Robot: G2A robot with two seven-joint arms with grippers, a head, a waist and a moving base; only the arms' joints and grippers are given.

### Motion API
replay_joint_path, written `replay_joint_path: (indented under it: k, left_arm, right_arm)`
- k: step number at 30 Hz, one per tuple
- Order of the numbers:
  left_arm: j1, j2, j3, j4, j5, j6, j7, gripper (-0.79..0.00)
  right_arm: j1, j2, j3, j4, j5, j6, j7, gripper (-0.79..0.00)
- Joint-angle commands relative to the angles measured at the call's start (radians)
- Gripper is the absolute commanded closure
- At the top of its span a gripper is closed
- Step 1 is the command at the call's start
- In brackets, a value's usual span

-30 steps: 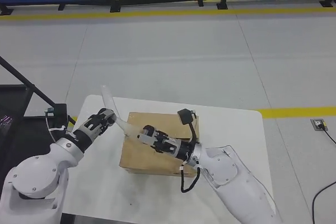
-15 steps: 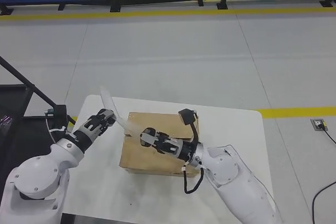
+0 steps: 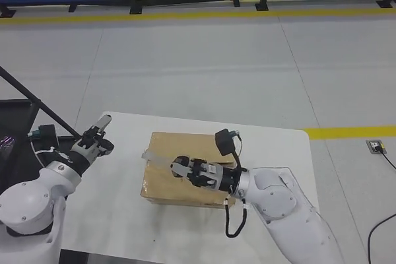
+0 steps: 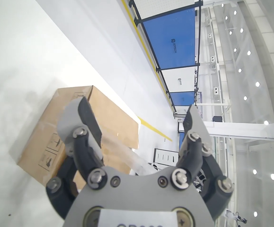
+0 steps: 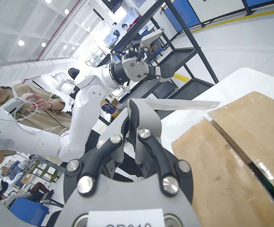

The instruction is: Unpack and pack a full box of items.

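My right gripper (image 5: 133, 116) is pressed together on one end of a strip of clear tape (image 5: 179, 105). The strip stands out from my fingers almost level, and its far end is loose in the air. Just under it is the brown box (image 5: 222, 147), which sits in the middle of the white table (image 3: 119, 211). In the top view the right gripper (image 3: 178, 165) is above the lid and the tape (image 3: 157, 158) reaches to the box's edge on my left side. The two flaps (image 5: 243, 116) lie down flat, and along the seam between them a dark slit shows at one place. I cannot tell if some tape holds the seam elsewhere. Farther off, my left gripper (image 4: 137, 109) has its jaws wide apart and carries nothing. It is raised near the table's left edge (image 3: 99, 129), well apart from the box. I judge that I am at the unsealing step and the unpacking has not begun. Next I must put the tape down away from the lid. It may cling to my pad, so it needs a clean release. Then each gripper takes one flap to open the box.
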Motion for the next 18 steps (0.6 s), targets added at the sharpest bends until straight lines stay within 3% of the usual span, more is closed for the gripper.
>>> replay_joint_path:
  k: [1, 3, 11, 13, 18]
  left_arm:
    - [0.002, 0.003, -0.016, 0.015, -0.002, -0.003, -0.009, -0.785]
    - [0.006, 0.007, -0.034, 0.033, -0.004, -0.008, -0.024, -0.785]
    - [0.061, 0.038, -0.137, 0.118, 0.039, -0.076, -0.195, -0.785]
    - [0.067, 0.048, -0.144, 0.141, 0.073, -0.092, -0.257, -0.785]
    - [0.037, 0.055, -0.124, 0.179, 0.059, -0.065, -0.288, -0.785]
  right_arm:
    - [0.0, 0.002, 0.006, -0.02, -0.034, 0.007, -0.006, 0.0]
    - [-0.005, 0.004, 0.022, -0.034, -0.064, 0.063, -0.044, 0.0]
    - [-0.005, 0.004, 0.022, -0.034, -0.064, 0.063, -0.044, 0.0]
    - [-0.005, 0.004, 0.022, -0.034, -0.064, 0.063, -0.044, 0.0]
    - [-0.013, 0.004, 0.004, -0.105, -0.131, 0.022, -0.086, 0.0]
